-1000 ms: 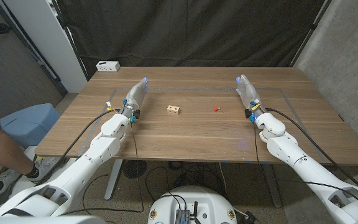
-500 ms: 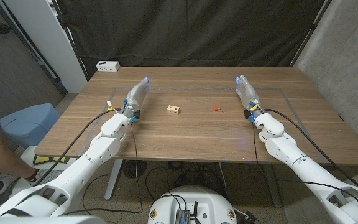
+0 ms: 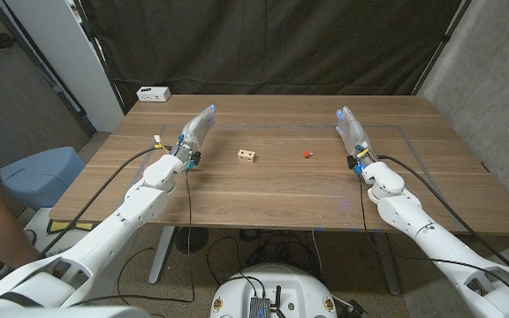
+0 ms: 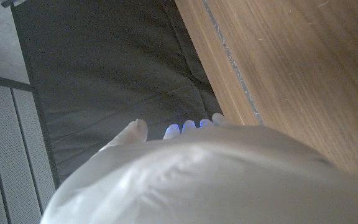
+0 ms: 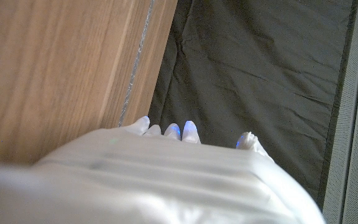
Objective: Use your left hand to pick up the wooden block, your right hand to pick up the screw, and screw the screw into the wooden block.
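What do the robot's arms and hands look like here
Both arms are glossy white, rounded shells, with a thin black cable running along each. The left hand and right hand are pale and translucent-looking; the wrist views show blue-glowing tips on the fingers. Small blue, black and yellow fittings sit at the wrists.

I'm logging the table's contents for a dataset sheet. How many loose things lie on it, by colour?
Tan: 1, the wooden block
Red: 1, the screw
White: 1, the small box at the far left corner
Total: 3
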`<act>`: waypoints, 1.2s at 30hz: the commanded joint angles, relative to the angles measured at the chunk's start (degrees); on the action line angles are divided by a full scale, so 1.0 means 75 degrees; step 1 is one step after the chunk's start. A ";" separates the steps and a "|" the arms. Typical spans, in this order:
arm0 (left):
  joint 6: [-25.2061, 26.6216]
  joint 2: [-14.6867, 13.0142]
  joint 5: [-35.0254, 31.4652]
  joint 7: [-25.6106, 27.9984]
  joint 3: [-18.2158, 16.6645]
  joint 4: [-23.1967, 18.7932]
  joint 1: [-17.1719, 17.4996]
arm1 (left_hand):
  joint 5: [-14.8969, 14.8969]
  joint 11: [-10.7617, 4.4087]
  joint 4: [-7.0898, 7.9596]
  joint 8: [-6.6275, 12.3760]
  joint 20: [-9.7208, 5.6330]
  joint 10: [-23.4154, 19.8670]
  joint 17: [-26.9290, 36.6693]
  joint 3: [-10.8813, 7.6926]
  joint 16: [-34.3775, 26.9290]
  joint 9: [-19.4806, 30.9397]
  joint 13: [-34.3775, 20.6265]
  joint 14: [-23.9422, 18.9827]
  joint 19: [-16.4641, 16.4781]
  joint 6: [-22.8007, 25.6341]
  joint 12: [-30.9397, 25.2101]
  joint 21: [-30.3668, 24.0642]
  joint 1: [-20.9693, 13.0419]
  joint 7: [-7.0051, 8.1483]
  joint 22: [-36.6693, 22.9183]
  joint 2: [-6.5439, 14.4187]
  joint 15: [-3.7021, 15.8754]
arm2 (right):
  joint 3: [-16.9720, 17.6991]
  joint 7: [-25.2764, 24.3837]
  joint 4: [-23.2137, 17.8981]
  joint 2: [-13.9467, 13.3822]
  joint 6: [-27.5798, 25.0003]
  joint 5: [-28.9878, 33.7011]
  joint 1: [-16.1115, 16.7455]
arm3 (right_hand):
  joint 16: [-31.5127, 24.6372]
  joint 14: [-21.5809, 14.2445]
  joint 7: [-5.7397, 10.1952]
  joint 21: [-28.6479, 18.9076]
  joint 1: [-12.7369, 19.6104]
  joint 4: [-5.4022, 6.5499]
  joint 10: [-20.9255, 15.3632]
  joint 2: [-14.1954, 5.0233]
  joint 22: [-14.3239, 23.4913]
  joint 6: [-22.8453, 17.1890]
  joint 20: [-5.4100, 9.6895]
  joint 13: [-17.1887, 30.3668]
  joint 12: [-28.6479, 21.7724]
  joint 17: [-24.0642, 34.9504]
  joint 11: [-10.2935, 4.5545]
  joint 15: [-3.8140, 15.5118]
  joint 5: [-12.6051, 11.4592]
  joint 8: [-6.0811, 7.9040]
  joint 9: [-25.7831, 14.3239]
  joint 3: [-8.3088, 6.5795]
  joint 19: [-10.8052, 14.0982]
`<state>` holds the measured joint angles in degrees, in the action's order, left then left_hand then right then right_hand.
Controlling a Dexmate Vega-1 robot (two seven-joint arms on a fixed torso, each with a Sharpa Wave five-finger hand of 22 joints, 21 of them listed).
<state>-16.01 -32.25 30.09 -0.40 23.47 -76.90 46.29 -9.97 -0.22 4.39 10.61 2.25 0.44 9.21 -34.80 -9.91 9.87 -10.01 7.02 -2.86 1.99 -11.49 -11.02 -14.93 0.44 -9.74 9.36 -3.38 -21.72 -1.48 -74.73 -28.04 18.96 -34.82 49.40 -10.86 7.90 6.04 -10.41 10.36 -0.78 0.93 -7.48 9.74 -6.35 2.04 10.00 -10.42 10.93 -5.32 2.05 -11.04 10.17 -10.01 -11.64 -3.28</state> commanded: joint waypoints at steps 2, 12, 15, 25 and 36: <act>0.0229 -0.0603 -0.0549 -0.0057 0.0097 -0.0569 -0.0064 | -0.0047 -0.0076 -0.0084 -0.0014 -0.0032 0.0055 0.0028 0.0020 0.0037 0.0024 -0.0038 0.0108 -0.0074 -0.0005 0.0000 0.0005 -0.0085 0.0075 -0.0029 -0.0064 -0.0030 | 0.0035 -0.0198 -0.0214 -0.0012 0.0016 0.0018 0.0222 | -0.0048 0.0049 -0.0006 -0.0074 0.0040 -0.0016 -0.0011 0.0053 0.0009 -0.0033 0.0234 0.0037 -0.0027 -0.0001 -0.0051 0.0097 -0.0028 0.0046 -0.0033 -0.0067 -0.0013; 0.0476 -0.1277 -0.0870 -0.0270 0.0038 -0.1212 0.0059 | -0.0059 -0.0197 -0.0262 -0.0029 0.0005 0.0092 0.0036 0.0135 0.0034 0.0019 -0.0037 0.0215 -0.0122 -0.0024 0.0023 0.0026 -0.0085 0.0186 -0.0018 -0.0329 -0.0004 | 0.0059 -0.0263 -0.0270 0.0016 0.0085 0.0020 0.0302 | -0.0046 0.0051 -0.0018 -0.0088 0.0040 -0.0020 0.0000 0.0051 0.0008 -0.0021 0.0277 0.0037 -0.0024 -0.0006 -0.0040 0.0096 -0.0034 0.0046 -0.0033 -0.0080 0.0025; 0.0639 -0.1463 -0.1013 -0.0243 0.0028 -0.1411 0.0091 | -0.0086 -0.0216 -0.0371 -0.0025 0.0040 -0.0003 0.0040 0.0168 0.0021 0.0019 -0.0039 0.0244 -0.0140 -0.0020 -0.0013 0.0033 -0.0113 0.0213 -0.0013 -0.0429 -0.0012 | 0.0059 -0.0265 -0.0222 0.0051 0.0150 0.0031 0.0296 | -0.0047 0.0050 -0.0022 -0.0090 0.0040 -0.0022 -0.0005 0.0050 0.0008 -0.0021 0.0268 0.0038 -0.0027 -0.0008 -0.0032 0.0099 -0.0036 0.0048 -0.0034 -0.0084 0.0031; 0.1513 -0.2312 -0.1852 -0.0407 0.0152 -0.2279 -0.0066 | -0.0202 -0.0431 -0.0876 -0.0008 0.0088 -0.0166 0.0053 0.0157 -0.0005 0.0028 -0.0070 0.0296 -0.0359 -0.0094 -0.0051 0.0089 -0.0398 0.0380 -0.0005 -0.0656 0.0173 | 0.0055 -0.0096 0.0132 0.0191 0.0349 -0.0011 0.0111 | -0.0062 0.0001 -0.0047 -0.0116 0.0030 -0.0044 -0.0056 0.0121 0.0005 -0.0036 0.0256 0.0039 -0.0046 -0.0014 -0.0005 0.0069 -0.0033 0.0059 -0.0034 -0.0067 0.0118; 0.2262 -0.2974 -0.2903 -0.0578 0.0272 -0.3074 -0.0438 | -0.0263 -0.0603 -0.1463 0.0128 0.0230 -0.0284 0.0062 0.0074 -0.0063 0.0051 -0.0104 0.0227 -0.0294 0.0126 -0.0096 0.0035 -0.0887 0.0473 0.0000 -0.0799 0.0148 | 0.0054 -0.0014 0.0421 0.0304 0.0369 -0.0078 -0.0070 | -0.0062 -0.0015 -0.0059 -0.0115 0.0042 -0.0070 -0.0078 0.0153 0.0002 -0.0053 0.0266 0.0041 -0.0051 -0.0023 0.0003 0.0076 -0.0034 0.0069 -0.0036 -0.0068 0.0144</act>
<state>-4.22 -49.62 15.33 -3.62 24.71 -94.34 45.18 -11.50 -4.09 -5.54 11.07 3.51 -1.38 9.50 -33.95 -9.92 10.02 -10.55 9.31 -5.08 2.21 -11.84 -10.36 -20.38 3.77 -9.59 3.44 -2.20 -21.30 -2.22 -73.62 -26.60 21.30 -34.94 50.06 -10.85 7.90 6.03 -10.86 10.54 -1.02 0.71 -6.65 9.60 -6.35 2.05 9.99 -10.42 10.65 -5.11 2.04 -11.04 10.39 -10.00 -11.89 -2.22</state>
